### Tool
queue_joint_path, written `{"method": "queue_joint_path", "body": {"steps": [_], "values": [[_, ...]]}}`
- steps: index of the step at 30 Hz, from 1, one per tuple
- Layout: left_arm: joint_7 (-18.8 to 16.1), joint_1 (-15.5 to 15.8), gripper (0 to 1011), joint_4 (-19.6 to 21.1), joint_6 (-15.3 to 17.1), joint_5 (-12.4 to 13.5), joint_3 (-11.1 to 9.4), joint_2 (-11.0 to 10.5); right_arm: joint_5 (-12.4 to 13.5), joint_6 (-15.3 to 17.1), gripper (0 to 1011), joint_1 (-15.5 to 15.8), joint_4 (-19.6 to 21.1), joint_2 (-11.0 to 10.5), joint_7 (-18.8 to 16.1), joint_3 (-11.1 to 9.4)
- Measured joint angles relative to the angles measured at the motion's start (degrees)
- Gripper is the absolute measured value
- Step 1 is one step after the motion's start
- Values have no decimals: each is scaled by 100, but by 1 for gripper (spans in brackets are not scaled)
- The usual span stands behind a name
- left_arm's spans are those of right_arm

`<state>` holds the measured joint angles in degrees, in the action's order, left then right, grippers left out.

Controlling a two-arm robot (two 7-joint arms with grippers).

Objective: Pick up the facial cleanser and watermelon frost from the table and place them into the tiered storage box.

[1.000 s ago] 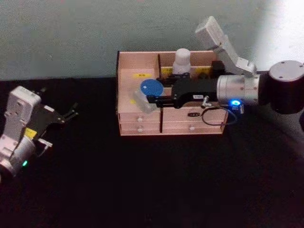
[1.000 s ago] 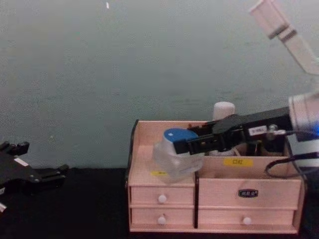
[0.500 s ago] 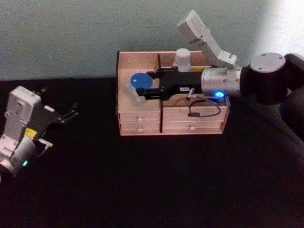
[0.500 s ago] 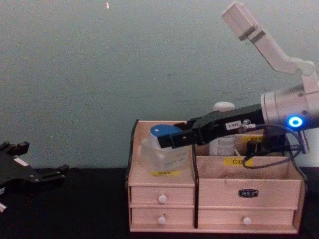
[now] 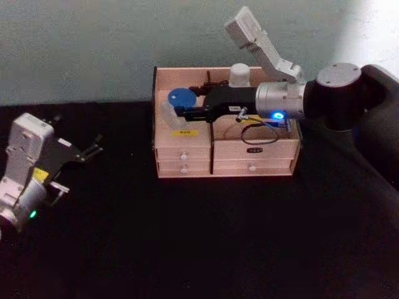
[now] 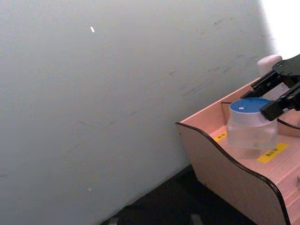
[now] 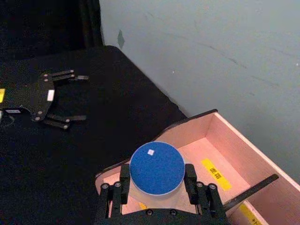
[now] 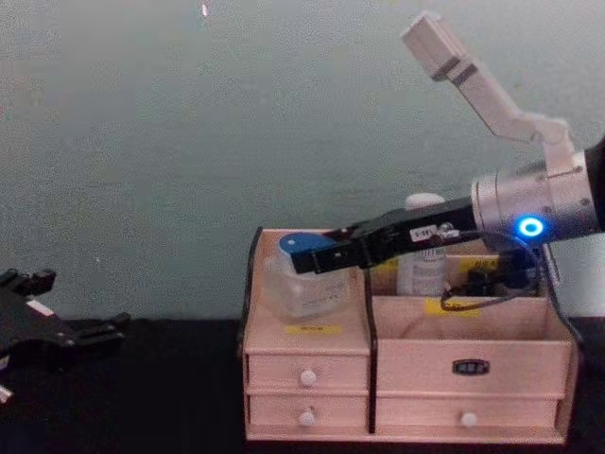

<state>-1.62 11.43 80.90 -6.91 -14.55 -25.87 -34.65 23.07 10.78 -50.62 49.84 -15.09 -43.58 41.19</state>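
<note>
Holding the blue-capped jar [image 5: 179,98] upright, the right pincer [image 5: 182,112] has it low over the box's [image 5: 249,149] upper-left compartment — straight down looks right; left pincer [image 5: 93,146], wide, idles far left.

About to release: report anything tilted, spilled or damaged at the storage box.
Nothing stands out: no spill, no damage. The right gripper holds the blue-capped jar roughly upright at the left compartment of the storage box; the white bottle stands upright at the back. The left gripper is parked, open, far left.

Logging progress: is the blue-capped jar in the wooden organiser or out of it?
In, unreleased: the jar is below the organiser's left wall top, right gripper shut on it; left gripper parked aside.
</note>
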Motion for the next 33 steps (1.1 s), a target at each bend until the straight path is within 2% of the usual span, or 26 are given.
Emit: {"method": "queue_joint_path", "body": {"steps": [14, 23, 33], "values": [[0, 0, 1001, 0, 0, 0, 0, 0, -159, -9, 704, -151, -553, 287, -39, -122], [0, 0, 1001, 0, 0, 0, 0, 0, -237, -2, 704, -179, -715, 371, -38, -193], [0, 0, 1001, 0, 0, 0, 0, 0, -231, 0, 704, -179, -699, 360, -38, -186]]}}
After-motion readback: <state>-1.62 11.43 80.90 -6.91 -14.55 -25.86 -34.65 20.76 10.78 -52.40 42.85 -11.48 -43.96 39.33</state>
